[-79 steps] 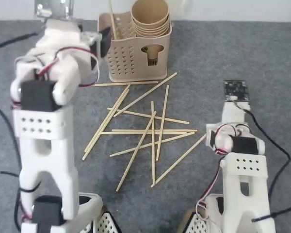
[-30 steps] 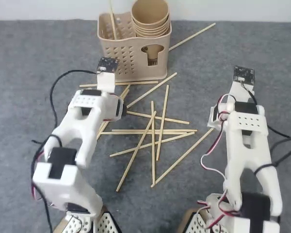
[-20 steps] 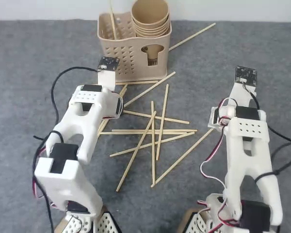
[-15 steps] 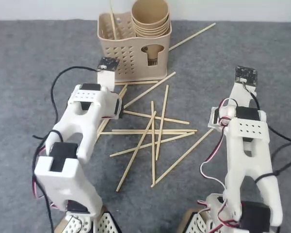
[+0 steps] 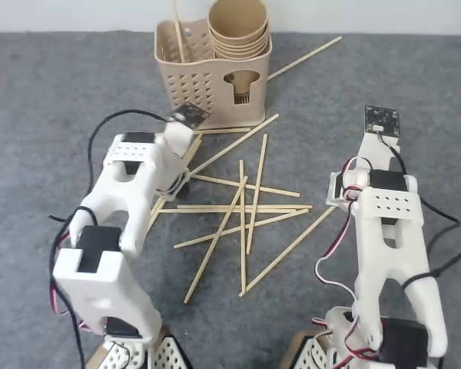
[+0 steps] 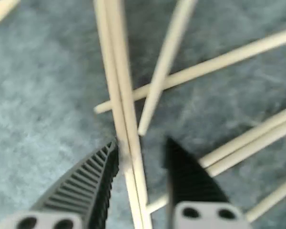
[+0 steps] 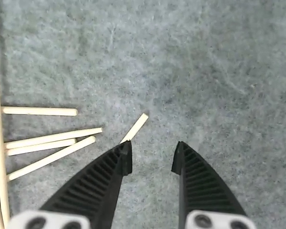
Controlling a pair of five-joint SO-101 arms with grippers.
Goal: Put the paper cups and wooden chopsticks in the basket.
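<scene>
Chopstick pair (image 6: 115, 71) between parted left jaws

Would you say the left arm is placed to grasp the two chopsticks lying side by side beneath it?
Probably yes: the left gripper has its jaws open astride the paired chopsticks, uncovered there, though another chopstick ends close by and may get caught too.

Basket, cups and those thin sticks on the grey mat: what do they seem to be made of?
The basket looks like beige moulded plastic with a matt finish; its walls have even rows of small holes. The cups seem to be tan paper, thin-walled and nested in a stack. The sticks are probably bare wood: pale, slender, straight and without shine.
</scene>
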